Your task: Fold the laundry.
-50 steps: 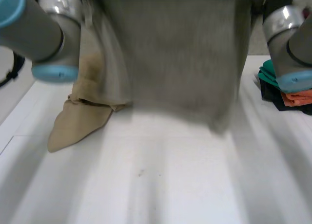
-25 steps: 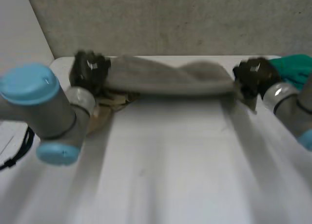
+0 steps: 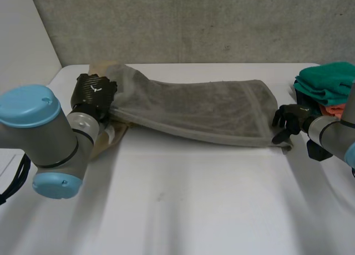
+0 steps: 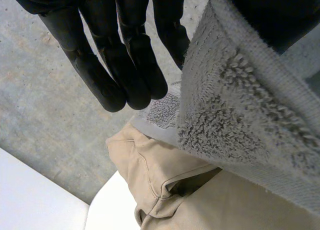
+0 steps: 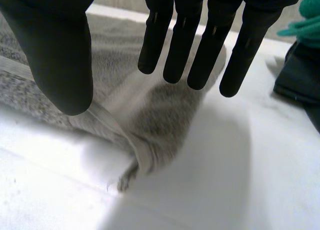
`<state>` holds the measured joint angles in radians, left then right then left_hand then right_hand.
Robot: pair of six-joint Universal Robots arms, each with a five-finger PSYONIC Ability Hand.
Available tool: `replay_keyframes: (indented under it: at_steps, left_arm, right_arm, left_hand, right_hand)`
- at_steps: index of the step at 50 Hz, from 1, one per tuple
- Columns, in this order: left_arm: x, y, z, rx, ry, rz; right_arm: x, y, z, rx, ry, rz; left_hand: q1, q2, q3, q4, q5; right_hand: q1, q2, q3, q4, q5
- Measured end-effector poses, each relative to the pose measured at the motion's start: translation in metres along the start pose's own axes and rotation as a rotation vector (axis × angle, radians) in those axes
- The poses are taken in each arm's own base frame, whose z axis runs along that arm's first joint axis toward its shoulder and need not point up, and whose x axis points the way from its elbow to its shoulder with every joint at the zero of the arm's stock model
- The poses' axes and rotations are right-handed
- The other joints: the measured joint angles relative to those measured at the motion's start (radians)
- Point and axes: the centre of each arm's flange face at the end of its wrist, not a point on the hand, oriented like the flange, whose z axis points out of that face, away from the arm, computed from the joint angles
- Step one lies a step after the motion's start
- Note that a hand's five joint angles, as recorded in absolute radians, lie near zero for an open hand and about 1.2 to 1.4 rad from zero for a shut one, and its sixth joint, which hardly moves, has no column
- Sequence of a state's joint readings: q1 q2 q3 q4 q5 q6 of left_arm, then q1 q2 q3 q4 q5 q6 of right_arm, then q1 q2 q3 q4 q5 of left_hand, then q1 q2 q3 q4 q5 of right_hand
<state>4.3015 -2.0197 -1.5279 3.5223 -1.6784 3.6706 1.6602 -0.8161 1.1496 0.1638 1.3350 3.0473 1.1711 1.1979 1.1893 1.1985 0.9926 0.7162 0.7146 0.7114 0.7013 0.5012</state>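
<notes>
Across the middle of the white surface I see the grey terry towel lying stretched out sideways between my two hands. My right hand is at its right-end corner, fingers straight and spread away from the thumb, gripping nothing. My left hand is at the towel's left end; I cannot tell whether it grips. A crumpled beige garment lies under that end. Near the right hand sits a stack of folded clothes, teal on top.
</notes>
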Motion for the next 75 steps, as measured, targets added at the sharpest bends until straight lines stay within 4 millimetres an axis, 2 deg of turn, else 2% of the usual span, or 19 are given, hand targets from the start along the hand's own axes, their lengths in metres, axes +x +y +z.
replay_keyframes:
  at_steps: [17,28,30,33,36,41,45,51,53,57,59,66,67,68,70,72,73,75]
  left_arm:
    - [-0.004,0.005,0.001,-0.049,0.023,0.0]
    - [-0.004,0.006,0.001,-0.059,0.027,-0.001]
    - [-0.005,0.005,0.0,-0.058,0.026,-0.001]
    - [-0.005,0.004,0.0,-0.058,0.026,-0.001]
    - [-0.005,0.003,-0.003,-0.061,0.032,0.002]
    - [0.001,0.002,-0.014,-0.091,0.069,0.017]
    - [0.009,0.003,-0.033,-0.15,0.132,0.047]
    - [0.024,0.014,-0.071,-0.295,0.273,0.12]
    - [0.029,0.018,-0.086,-0.355,0.335,0.148]
    - [0.035,0.02,-0.103,-0.411,0.401,0.177]
    - [0.037,0.02,-0.105,-0.418,0.413,0.183]
    - [0.039,0.016,-0.093,-0.377,0.381,0.176]
    - [0.04,0.019,-0.079,-0.354,0.339,0.17]
    - [0.04,0.02,-0.077,-0.351,0.331,0.169]
    - [0.04,0.026,-0.068,-0.346,0.292,0.17]
    - [0.038,0.033,-0.061,-0.352,0.252,0.175]
    - [0.037,0.035,-0.06,-0.355,0.241,0.178]
    - [0.035,0.039,-0.059,-0.361,0.217,0.183]
  right_arm:
    - [-0.01,0.004,-0.015,-0.04,-0.078,-0.251]
    - [-0.011,0.013,-0.005,-0.001,-0.091,-0.344]
    - [-0.011,0.015,0.0,0.018,-0.086,-0.355]
    - [-0.01,0.015,0.004,0.037,-0.078,-0.365]
    - [-0.009,0.013,0.003,0.052,-0.069,-0.369]
    - [-0.01,0.0,-0.017,0.08,-0.068,-0.38]
    - [-0.008,-0.011,-0.044,0.07,-0.082,-0.429]
    - [0.005,-0.002,-0.089,-0.174,-0.152,-0.637]
    - [0.01,0.003,-0.111,-0.313,-0.224,-0.722]
    - [0.015,0.004,-0.13,-0.428,-0.302,-0.77]
    - [0.016,0.003,-0.132,-0.435,-0.307,-0.77]
    - [0.014,-0.001,-0.121,-0.34,-0.239,-0.737]
    - [0.014,-0.001,-0.109,-0.276,-0.191,-0.713]
    - [0.015,-0.001,-0.108,-0.268,-0.184,-0.71]
    - [0.017,-0.002,-0.099,-0.226,-0.143,-0.691]
    - [0.019,-0.002,-0.091,-0.193,-0.102,-0.675]
    - [0.021,-0.002,-0.088,-0.181,-0.086,-0.669]
    - [0.023,-0.003,-0.084,-0.161,-0.06,-0.657]
  left_hand:
    - [0.0,0.0,0.0,0.0,0.0]
    - [0.0,0.0,0.0,0.0,0.0]
    - [0.0,0.0,0.0,0.0,0.0]
    - [0.0,0.0,0.0,0.0,0.0]
    - [0.0,0.0,0.0,0.0,0.0]
    - [0.0,0.0,0.0,0.0,0.0]
    - [0.0,0.0,0.0,0.0,0.0]
    - [0.0,0.0,0.0,0.0,0.0]
    - [0.0,0.0,0.0,0.0,0.0]
    - [0.0,0.0,0.0,0.0,0.0]
    - [0.0,0.0,0.0,0.0,0.0]
    - [0.0,0.0,0.0,0.0,0.0]
    - [0.0,0.0,0.0,0.0,0.0]
    - [0.0,0.0,0.0,0.0,0.0]
    - [-0.127,-0.145,-0.125,-0.132,-0.109]
    - [-0.362,-0.348,-0.336,-0.347,-0.315]
    - [-0.362,-0.348,-0.336,-0.347,-0.315]
    - [-0.562,-0.564,-0.552,-0.559,-0.525]
  right_hand:
    - [-0.001,0.0,-0.002,-0.001,0.001]
    - [0.0,0.002,0.0,0.003,0.033]
    - [0.064,0.06,0.064,0.075,0.106]
    - [0.39,0.393,0.387,0.396,0.421]
    - [0.424,0.466,0.47,0.485,0.483]
    - [0.424,0.466,0.475,0.493,0.483]
    - [0.423,0.466,0.475,0.493,0.483]
    - [0.423,0.466,0.475,0.494,0.483]
    - [0.423,0.466,0.476,0.495,0.483]
    - [0.423,0.466,0.478,0.496,0.483]
    - [0.423,0.466,0.478,0.496,0.483]
    - [0.423,0.466,0.478,0.496,0.483]
    - [0.423,0.466,0.478,0.496,0.483]
    - [0.423,0.466,0.478,0.496,0.483]
    - [0.423,0.466,0.478,0.496,0.483]
    - [0.423,0.466,0.478,0.496,0.483]
    - [0.423,0.466,0.478,0.496,0.483]
    - [0.423,0.466,0.478,0.496,0.483]
